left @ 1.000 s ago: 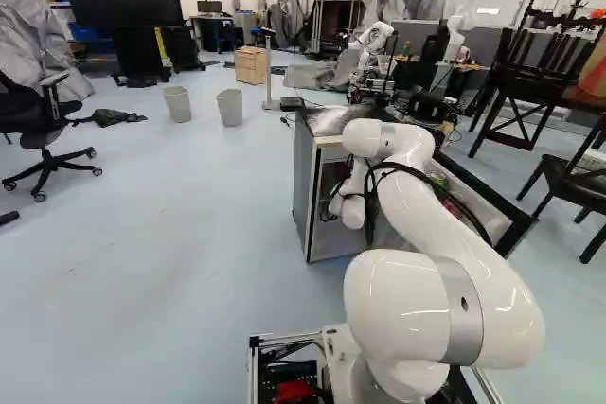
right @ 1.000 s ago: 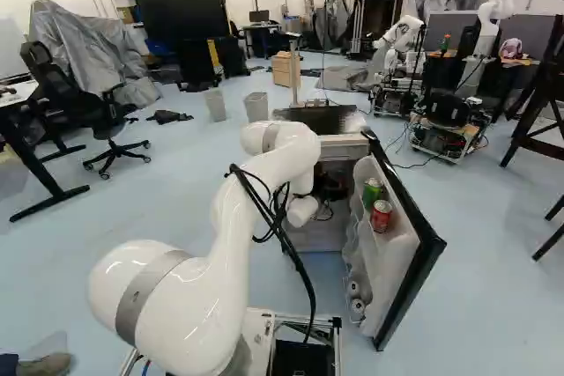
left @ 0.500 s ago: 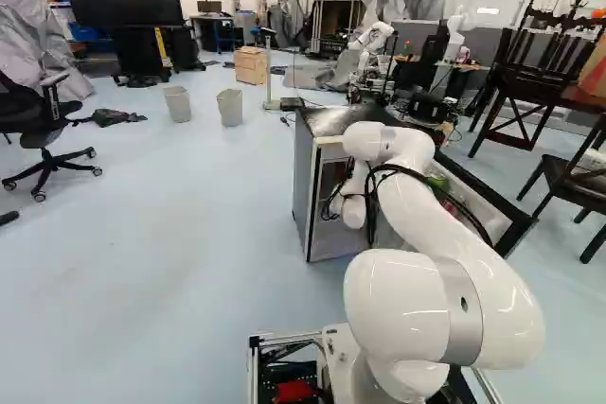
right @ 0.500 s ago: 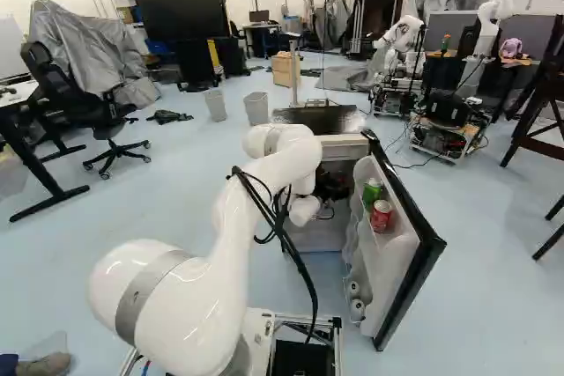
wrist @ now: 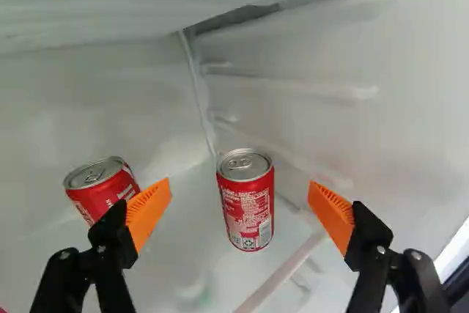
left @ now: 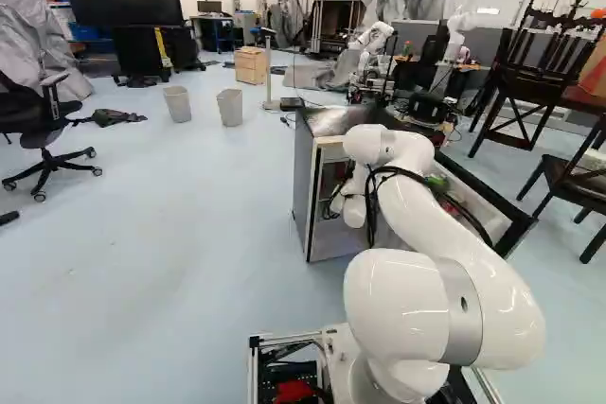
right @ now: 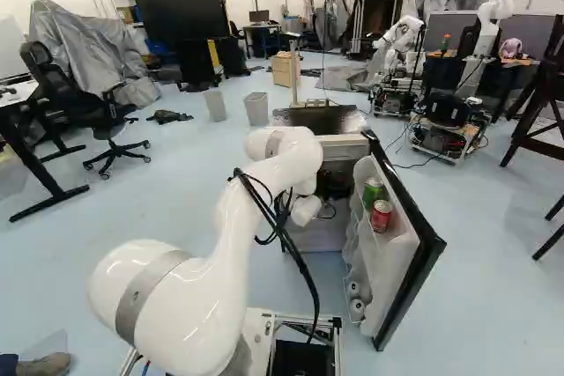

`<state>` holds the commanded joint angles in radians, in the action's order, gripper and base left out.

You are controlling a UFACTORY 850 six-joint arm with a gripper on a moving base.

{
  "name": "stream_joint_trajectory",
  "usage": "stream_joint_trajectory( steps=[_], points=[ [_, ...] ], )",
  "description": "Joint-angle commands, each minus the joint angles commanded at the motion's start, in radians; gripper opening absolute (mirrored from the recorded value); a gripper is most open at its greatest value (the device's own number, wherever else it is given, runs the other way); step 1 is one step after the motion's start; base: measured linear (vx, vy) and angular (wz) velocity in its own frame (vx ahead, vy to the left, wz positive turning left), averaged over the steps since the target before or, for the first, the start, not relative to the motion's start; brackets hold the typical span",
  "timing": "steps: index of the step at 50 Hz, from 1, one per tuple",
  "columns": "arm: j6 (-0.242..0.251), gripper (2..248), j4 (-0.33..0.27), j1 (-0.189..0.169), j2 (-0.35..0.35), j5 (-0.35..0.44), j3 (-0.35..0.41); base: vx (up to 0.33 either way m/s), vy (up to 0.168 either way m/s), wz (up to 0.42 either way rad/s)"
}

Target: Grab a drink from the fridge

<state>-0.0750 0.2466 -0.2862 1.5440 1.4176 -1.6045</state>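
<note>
The fridge's pale inner surface held one red can upright near its corner and another red can near an edge.

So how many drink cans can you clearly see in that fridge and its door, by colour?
Red cans: 3, two inside the fridge, one in the door
Green can: 1, in the door
Total: 4, leaving out two pale round things low in the door, too small to name

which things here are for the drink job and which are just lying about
For the job: black gripper with orange pads, open grey fridge, red metal cans, green metal can

Just about: pale grey bins, black wheeled chair, brown box
</note>
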Motion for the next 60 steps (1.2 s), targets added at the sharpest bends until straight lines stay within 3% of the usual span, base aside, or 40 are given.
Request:
stream_joint_trajectory(
  steps=[21,22,27,28,32,33,37,38,60],
  points=[
    [0.000,238,0.000,-0.004,0.023,0.000,-0.042,0.000,0.000,0.000],
    [0.000,201,0.000,-0.004,0.023,0.000,-0.042,0.000,0.000,0.000],
    [0.000,201,0.000,-0.004,0.024,0.000,-0.043,0.000,0.000,0.000],
    [0.000,163,0.000,-0.004,0.024,0.000,-0.044,0.000,0.000,0.000],
    [0.000,163,0.000,-0.004,0.024,0.000,-0.044,0.000,0.000,0.000],
    [0.000,126,0.000,-0.004,0.024,0.000,-0.044,0.000,0.000,0.000],
    [0.000,126,0.000,-0.004,0.024,0.000,-0.044,0.000,0.000,0.000],
    [0.000,97,0.000,-0.004,0.024,0.000,-0.044,0.000,0.000,0.000],
    [0.000,96,0.000,-0.004,0.020,0.000,-0.038,0.000,0.000,0.000]
  ],
)
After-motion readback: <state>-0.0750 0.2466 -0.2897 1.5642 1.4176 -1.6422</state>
